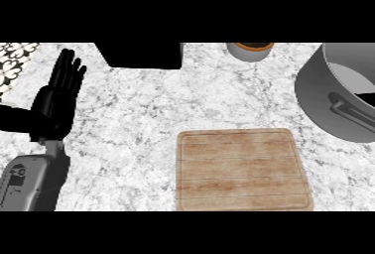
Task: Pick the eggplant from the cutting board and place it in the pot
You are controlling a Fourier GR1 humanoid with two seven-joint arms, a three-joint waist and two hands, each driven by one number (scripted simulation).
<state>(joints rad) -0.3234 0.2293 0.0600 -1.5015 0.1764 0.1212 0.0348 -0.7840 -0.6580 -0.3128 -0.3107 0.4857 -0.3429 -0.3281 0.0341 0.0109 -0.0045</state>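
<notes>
The pot (pixel 322 99) is cut off by the view's right edge, so only its grey outer wall, part of its rim and a dark handle (pixel 351 113) on the near side are seen. Inside it a pale patch is shown, and below that a dark shape (pixel 368 96) is clipped by the edge. It cannot be told whether this shape is the eggplant. The eggplant is not made out with certainty anywhere in the view, and only the bare wooden top of the cutting board (pixel 242 168) is seen.

At the top edge a small grey container (pixel 249 52) is cut off; something brown is held in it, but what it is cannot be told. Beside it, to the left, a black block (pixel 143 55) is likewise cut off by the top edge. A patterned surface (pixel 13 64) is glimpsed at the upper left corner.

The cutting board is laid flat on the marble counter (pixel 147 124), in the lower middle, with the pot up and to its right, near it but apart.

The left hand (pixel 57 96) is held at the view's left edge, well apart from board and pot. Its fingers are straight and pointed up, and nothing is held in it. Its grey forearm (pixel 29 183) is seen coming in from the lower left.
</notes>
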